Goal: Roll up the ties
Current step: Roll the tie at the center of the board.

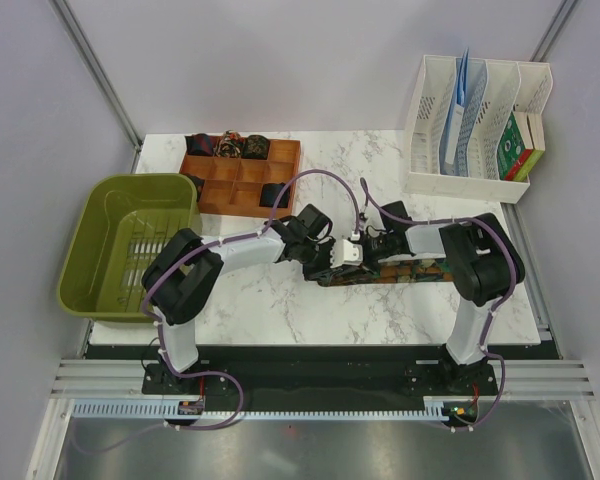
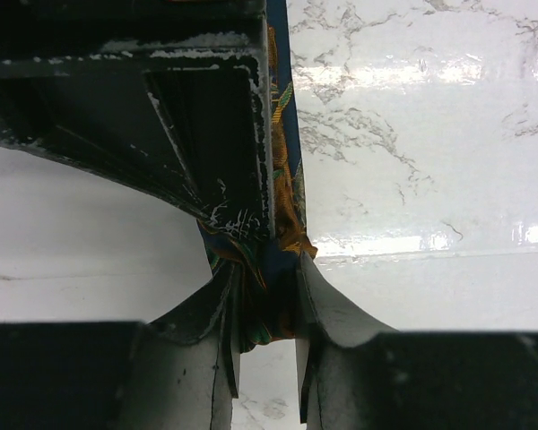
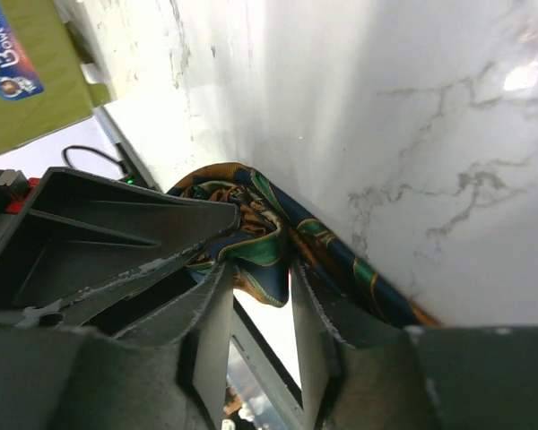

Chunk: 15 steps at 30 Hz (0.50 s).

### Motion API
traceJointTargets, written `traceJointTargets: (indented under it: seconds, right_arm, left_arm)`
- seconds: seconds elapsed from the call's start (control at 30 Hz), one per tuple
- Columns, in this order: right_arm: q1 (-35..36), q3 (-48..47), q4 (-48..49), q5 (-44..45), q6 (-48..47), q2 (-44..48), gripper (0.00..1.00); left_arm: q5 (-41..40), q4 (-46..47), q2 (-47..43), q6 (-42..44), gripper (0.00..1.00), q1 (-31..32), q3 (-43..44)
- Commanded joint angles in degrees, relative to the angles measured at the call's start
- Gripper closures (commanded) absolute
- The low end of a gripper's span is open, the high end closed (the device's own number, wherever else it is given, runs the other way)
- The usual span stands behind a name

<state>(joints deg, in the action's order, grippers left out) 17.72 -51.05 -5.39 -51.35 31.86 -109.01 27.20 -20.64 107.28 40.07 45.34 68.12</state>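
A dark blue tie with orange-green patterning lies as a strip on the marble table, in front of the right arm. Its left end is bunched where both grippers meet. My left gripper is shut on the bunched fabric, which fills the gap between its fingers in the left wrist view. My right gripper is tip to tip with the left one. Its fingers are apart at a fold of the same tie in the right wrist view. Several rolled ties sit in a brown tray.
A green plastic bin stands at the table's left edge. A white file rack with papers and a green-red box stands at the back right. The brown compartment tray is at the back, left of centre.
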Motion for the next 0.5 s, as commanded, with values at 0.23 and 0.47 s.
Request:
traceJointTargets:
  seconds: [0.23, 0.47]
  right_arm:
    - [-1.1, -2.66, -5.86, 5.3, -5.23, 2.23, 0.63]
    - [-1.02, -1.25, -2.97, 2.93, -2.86, 0.12, 0.66]
  left_arm:
    - [-1.89, -4.93, 3.63, 2.9, 0.86, 0.1, 2.19]
    - [-2.07, -5.11, 3.98, 2.99, 0.86, 0.19, 2.63]
